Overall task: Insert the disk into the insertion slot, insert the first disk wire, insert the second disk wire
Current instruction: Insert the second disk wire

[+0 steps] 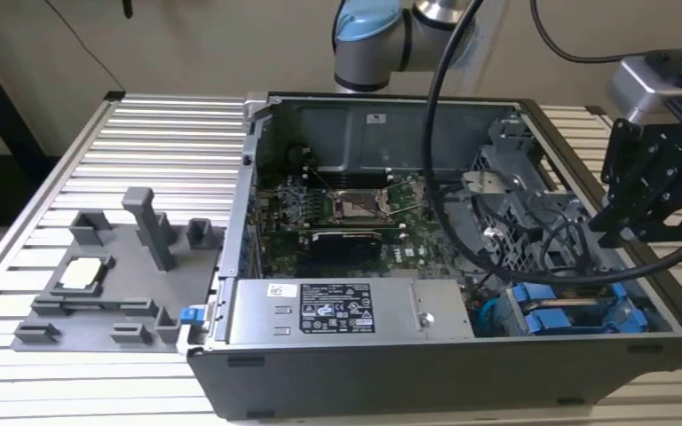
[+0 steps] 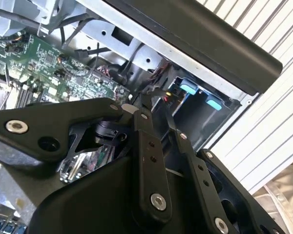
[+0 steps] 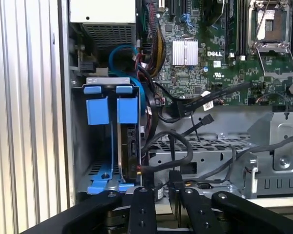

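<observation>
Exterior view: one gripper [image 1: 611, 232] hangs at the exterior view's right, with the slot [image 1: 567, 315] near, at its seven o'clock.

First wrist view: one disk [image 3: 129, 146] stands on edge in the slot, one of two blue-tabbed bays [image 3: 96, 111]. Its connector edge faces the gripper, and loose wires [image 3: 205, 119] lie beside it.

Second wrist view: the gripper is slightly apart.

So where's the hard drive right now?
In the first wrist view the hard drive sits in the blue-railed drive cage, beside a bay that looks empty and close to the power supply box.
</observation>
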Available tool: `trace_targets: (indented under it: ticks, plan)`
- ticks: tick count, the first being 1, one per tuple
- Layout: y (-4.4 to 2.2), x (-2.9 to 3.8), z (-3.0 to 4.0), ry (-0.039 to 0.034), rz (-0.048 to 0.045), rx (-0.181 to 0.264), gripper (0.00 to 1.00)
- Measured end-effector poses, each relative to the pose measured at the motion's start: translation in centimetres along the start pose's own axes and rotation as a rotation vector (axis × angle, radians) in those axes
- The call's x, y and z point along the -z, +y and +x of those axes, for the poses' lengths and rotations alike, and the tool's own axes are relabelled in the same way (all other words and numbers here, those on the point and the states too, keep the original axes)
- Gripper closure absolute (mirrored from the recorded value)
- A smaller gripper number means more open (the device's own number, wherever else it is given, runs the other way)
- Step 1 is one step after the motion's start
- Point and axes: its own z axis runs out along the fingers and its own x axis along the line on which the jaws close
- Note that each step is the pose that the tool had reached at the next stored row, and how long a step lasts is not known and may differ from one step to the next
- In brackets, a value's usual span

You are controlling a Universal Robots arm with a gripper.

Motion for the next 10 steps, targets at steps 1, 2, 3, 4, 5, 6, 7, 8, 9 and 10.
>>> trace_targets:
  ticks: [1, 2, 3, 4, 5, 6, 7, 8, 9, 10]
  plan:
    - [0.00, -0.01, -0.12, 0.0000, 0.0000, 0.000, 0.73]
    - [0.04, -0.01, -0.11, -0.0002, 0.0001, 0.000, 0.73]
    - [0.14, -0.01, -0.12, -0.0001, 0.0001, 0.000, 0.73]
    - [0.32, 0.00, -0.12, 0.0001, 0.0004, 0.000, 0.73]
    - [0.59, -0.01, -0.11, 0.0000, 0.0011, 0.000, 0.73]
    - [0.87, -0.01, -0.10, -0.0001, 0.0019, 0.000, 0.73]
    - [1.16, 0.00, -0.10, 0.0000, 0.0027, 0.000, 0.73]
    - [1.52, 0.00, -0.09, -0.0001, 0.0039, 0.000, 0.73]
    - [1.89, 0.00, -0.08, -0.0001, 0.0052, 0.000, 0.73]
    - [2.25, 0.00, -0.07, -0.0003, 0.0066, 0.001, 0.73]
